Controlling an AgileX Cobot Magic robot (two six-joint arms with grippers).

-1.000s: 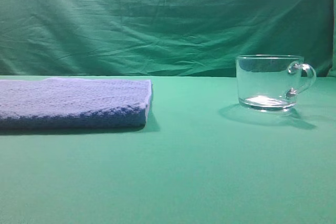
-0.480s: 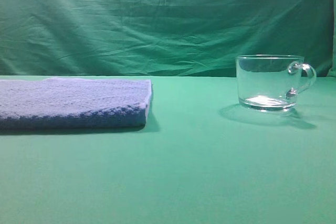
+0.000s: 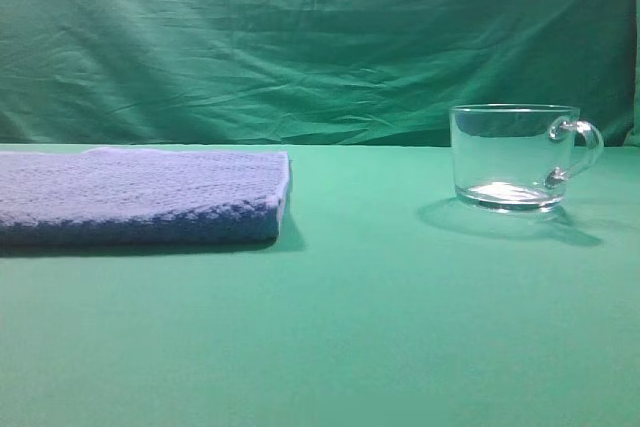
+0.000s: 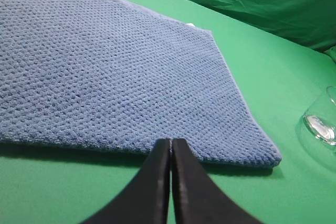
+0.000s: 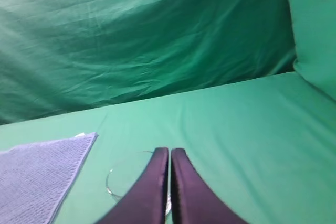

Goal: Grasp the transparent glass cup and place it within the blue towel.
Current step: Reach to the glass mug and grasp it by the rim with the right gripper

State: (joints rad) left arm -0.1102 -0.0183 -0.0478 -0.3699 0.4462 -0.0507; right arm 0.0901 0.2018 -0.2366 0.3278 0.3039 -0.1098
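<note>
Transparent glass cup (image 3: 515, 158) upright at 3 o'clock, well apart from blue towel (image 3: 140, 195) at 9 o'clock. Left gripper (image 4: 171, 142) and right gripper (image 5: 169, 151) pressed together, empty. Advisable: spread right jaws before straddling rim opposite handle.

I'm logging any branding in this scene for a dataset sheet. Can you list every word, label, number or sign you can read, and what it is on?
None: no readable text in any view.
Glass cup: clear, no print or logo.
Blue towel: plain weave, no tag or label showing.
Green cloth behind and green table: unmarked.
Left gripper and right gripper: plain dark fingers, no markings.
</note>
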